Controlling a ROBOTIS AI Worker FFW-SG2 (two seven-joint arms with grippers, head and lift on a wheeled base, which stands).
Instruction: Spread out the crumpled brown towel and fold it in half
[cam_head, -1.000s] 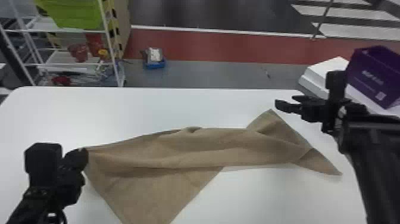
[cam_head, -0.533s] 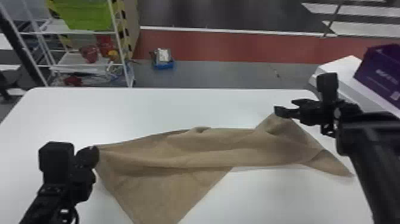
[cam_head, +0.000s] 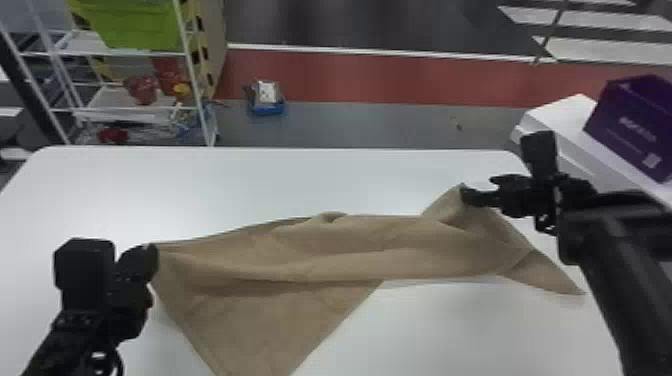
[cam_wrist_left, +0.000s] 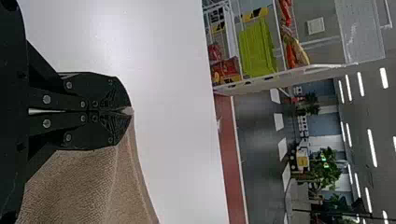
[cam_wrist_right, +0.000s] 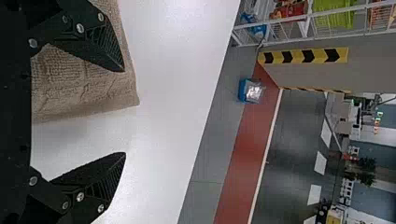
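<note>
No words or numbers can be made out. The purple box (cam_head: 612, 112) bears pale lettering (cam_head: 637, 129) and a small pale label (cam_head: 651, 160), neither legible; a yellow strip (cam_wrist_right: 296, 55) carries black chevrons.

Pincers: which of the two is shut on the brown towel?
The left pincer, pinching a corner of the brown towel; the right pincer stands open.
</note>
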